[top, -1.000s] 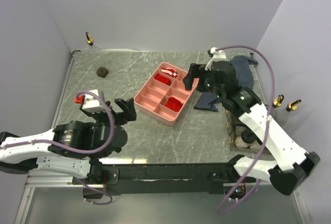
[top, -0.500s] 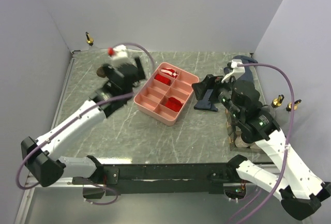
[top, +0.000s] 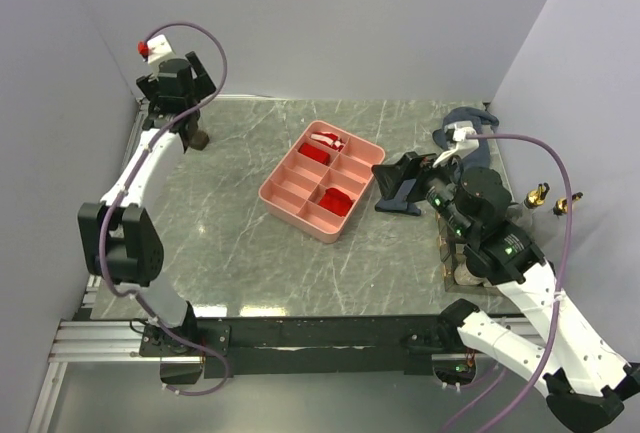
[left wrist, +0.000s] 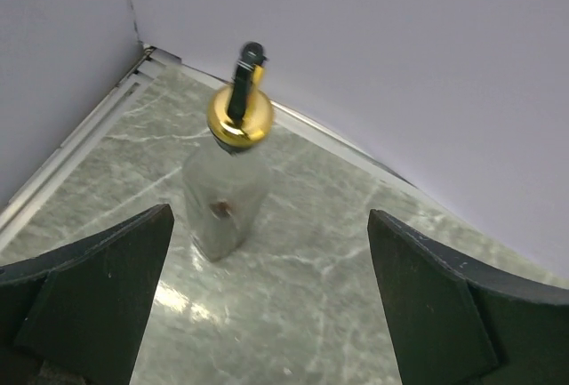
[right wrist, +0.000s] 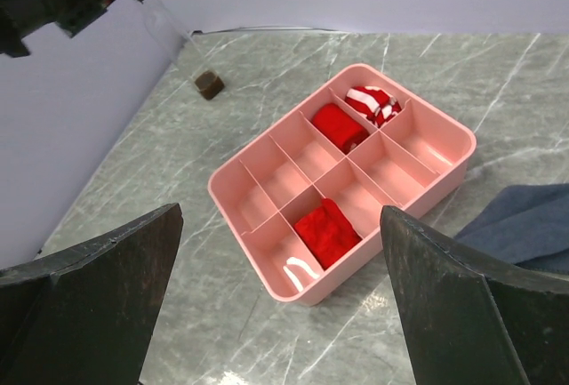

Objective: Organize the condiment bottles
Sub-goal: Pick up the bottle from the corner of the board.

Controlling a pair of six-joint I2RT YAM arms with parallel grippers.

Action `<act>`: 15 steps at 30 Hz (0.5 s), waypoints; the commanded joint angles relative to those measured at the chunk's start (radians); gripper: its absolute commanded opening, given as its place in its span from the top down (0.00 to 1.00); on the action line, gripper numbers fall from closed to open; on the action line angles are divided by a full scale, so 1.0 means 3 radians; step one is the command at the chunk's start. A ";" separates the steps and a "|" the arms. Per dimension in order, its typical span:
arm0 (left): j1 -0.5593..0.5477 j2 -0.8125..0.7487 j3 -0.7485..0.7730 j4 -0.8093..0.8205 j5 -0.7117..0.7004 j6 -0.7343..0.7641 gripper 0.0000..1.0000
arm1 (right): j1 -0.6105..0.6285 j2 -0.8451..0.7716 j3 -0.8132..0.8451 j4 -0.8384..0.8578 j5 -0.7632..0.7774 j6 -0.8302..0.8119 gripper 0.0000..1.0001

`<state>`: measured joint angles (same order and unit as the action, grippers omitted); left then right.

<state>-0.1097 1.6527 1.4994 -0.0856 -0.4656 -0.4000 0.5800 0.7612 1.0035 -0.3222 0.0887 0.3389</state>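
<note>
One grey marbled bench (top: 250, 253) carries everything. The left arm is stretched out to the far left corner. That is where the task's nearest target stands, and the long reach is what it takes to get there. The right arm hangs over the right half, with its wrist camera looking down on the tray.

The pink tray (right wrist: 356, 259) lies mid-bench, divided into two rows of compartments. Three of them hold red things (right wrist: 324, 228), one of which is red-and-white striped (right wrist: 372, 102). The other compartments look bare, and none holds a bottle. The blue-grey cloth (right wrist: 524, 225) lies crumpled just right of the tray.

The left end effector (left wrist: 268, 225) is released, its fingers spread wide on either side of a clear bottle (left wrist: 227, 189) and touching nothing. The bottle stands upright in the corner with its gold spout up, close to both walls. A grip from the open bench side seems the only workable one. The right end effector (right wrist: 280, 216) is also released and holds nothing.

More bottles (top: 540, 194) show gold spouts at the right edge. Others sit partly hidden under the right arm, so I cannot count them. A squat brown layer lies near the left wall, in the bottom of the corner bottle.
</note>
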 commanded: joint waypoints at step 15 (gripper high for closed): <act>0.0355 0.0959 0.0703 0.0725 0.0468 0.0648 0.21 | -0.0006 0.0198 -0.0072 0.0261 -0.0004 -0.0107 0.00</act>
<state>0.0006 1.9114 1.6272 0.0532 -0.3614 -0.2981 0.5800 0.8249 0.9928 -0.2913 0.0708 0.3202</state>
